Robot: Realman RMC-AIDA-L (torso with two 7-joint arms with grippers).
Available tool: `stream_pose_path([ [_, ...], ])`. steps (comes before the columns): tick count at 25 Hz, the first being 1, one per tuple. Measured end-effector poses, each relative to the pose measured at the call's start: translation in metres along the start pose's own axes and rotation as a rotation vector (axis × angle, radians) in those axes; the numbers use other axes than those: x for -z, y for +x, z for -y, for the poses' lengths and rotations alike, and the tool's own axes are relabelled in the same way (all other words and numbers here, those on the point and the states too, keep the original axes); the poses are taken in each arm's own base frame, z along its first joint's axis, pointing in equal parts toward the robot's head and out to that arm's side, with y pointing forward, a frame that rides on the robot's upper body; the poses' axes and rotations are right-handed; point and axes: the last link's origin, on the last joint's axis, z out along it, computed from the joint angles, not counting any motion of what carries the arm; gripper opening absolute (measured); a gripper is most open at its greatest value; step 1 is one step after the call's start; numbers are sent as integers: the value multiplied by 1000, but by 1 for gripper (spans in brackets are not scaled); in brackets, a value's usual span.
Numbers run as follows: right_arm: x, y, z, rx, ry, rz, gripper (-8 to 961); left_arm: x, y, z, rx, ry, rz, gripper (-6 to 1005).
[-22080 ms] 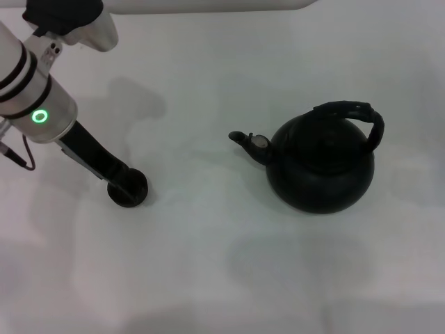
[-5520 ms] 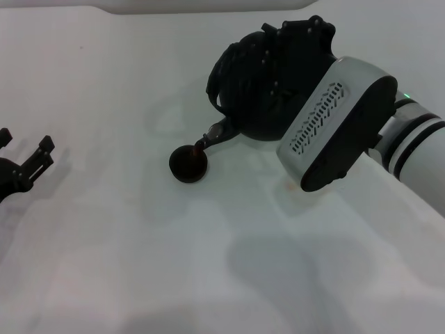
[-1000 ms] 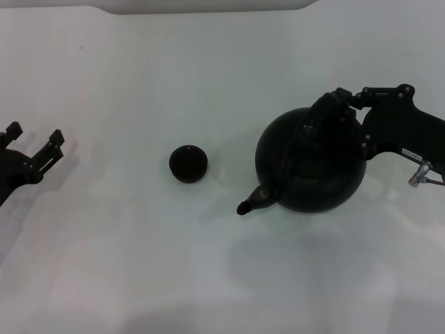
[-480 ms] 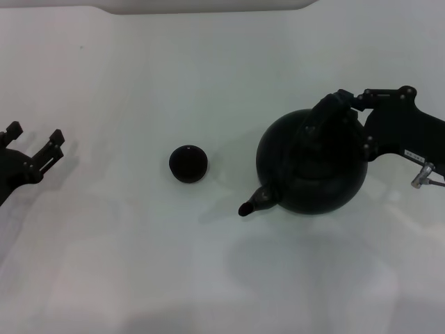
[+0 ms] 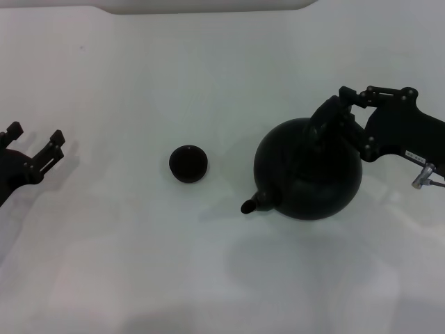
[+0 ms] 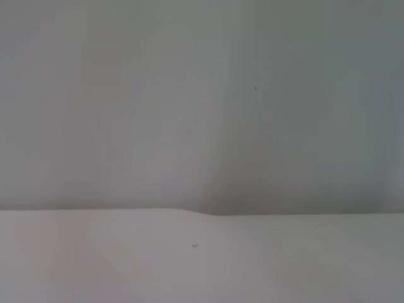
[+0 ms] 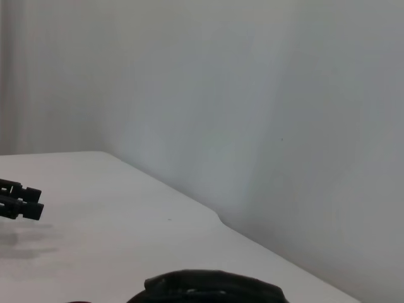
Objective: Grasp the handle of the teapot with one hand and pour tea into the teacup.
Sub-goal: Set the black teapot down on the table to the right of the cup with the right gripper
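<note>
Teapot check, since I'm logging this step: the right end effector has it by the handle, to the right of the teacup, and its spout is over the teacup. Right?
Not quite. In the head view the spout of the teapot is well clear of the teacup, off to its right. The rest stands: the right end effector is at the handle.

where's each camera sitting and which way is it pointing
Head view: up on the robot, looking down at the white table; shows the teacup, the teapot, the right tool at its handle, and the left tool open at the table's left edge.
Left wrist view: on the left arm, facing a bare wall over the table; no body shows.
Right wrist view: on the right arm, looking across the table to the wall.
Shared: the right wrist and head views both show the left tool.
</note>
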Motion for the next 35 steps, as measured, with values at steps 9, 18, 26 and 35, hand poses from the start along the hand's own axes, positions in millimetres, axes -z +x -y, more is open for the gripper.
stream_pose_path([
  [9, -2, 3, 1, 2, -1, -10, 269, 0, 0, 0, 0, 1, 0, 835],
  [18, -2, 7, 7, -11, -2, -12, 398, 1, 0, 1, 1, 5, -1, 834],
  [26, 7, 10, 15, -53, 10, 19, 545, 0, 0, 1, 0, 5, -3, 835],
  [35, 15, 10, 11, -77, -17, 43, 764, 0, 0, 2, 0, 9, -1, 834],
])
